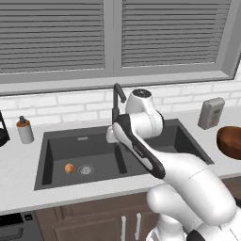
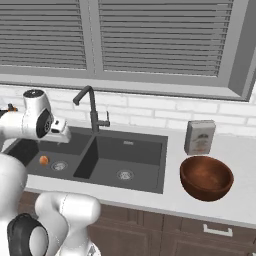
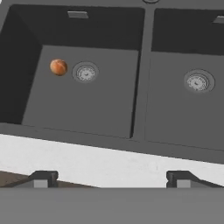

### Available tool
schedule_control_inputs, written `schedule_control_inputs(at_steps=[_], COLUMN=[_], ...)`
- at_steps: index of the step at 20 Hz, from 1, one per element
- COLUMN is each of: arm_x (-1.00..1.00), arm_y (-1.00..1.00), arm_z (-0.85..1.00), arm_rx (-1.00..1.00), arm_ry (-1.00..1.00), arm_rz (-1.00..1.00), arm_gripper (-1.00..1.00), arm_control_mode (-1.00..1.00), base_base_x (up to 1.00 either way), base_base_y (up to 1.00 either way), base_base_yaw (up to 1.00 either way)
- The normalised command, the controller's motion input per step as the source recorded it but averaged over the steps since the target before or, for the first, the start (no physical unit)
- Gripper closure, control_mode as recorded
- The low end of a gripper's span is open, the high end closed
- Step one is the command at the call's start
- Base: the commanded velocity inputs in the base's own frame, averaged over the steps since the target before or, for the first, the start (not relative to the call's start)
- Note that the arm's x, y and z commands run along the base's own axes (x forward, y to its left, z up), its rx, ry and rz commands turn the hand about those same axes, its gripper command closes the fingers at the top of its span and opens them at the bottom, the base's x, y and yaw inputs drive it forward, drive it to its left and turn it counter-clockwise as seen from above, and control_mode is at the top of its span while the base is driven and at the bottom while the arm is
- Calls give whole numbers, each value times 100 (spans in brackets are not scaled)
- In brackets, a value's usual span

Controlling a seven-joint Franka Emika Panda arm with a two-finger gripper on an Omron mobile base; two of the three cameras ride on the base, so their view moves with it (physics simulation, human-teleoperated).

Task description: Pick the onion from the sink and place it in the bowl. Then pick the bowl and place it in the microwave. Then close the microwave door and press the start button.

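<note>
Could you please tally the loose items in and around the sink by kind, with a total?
Onion, in the left basin beside the drain: 1
Wooden bowl, on the counter right of the sink: 1
Soap bottle, left of the sink: 1
Grey box, behind the bowl: 1
Total: 4

The sink (image 3: 87, 109) looked like matt charcoal composite, with two ribbed, shiny metal drains (image 3: 85, 72), and the onion (image 3: 58, 67) beside the left drain had a smooth, faintly glossy orange-tan skin. On the pale, stone-like bench (image 2: 235, 150) to the right of the sink, the bowl (image 2: 206, 178) appeared to be glossy reddish-brown wood. Behind the sink, the faucet (image 2: 91, 111) was dark matt metal and the wall (image 1: 70, 101) was white brick.
</note>
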Motion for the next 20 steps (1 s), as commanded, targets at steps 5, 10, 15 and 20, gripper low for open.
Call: schedule_control_inputs(at_steps=[5,10,15,20], arm_x=[60,51,42,14], arm_y=[80,71,54,14], arm_z=[-28,-9,-42,-56], arm_rx=[1,-11,-17,-11], arm_ry=[0,7,17,10], arm_rz=[1,0,0,0], arm_gripper=[-100,-100,-100,-100], arm_control_mode=[-100,-100,-100,-100], base_base_x=[0,0,0,0], base_base_y=[0,0,0,0], base_base_yaw=[0,0,0,0])
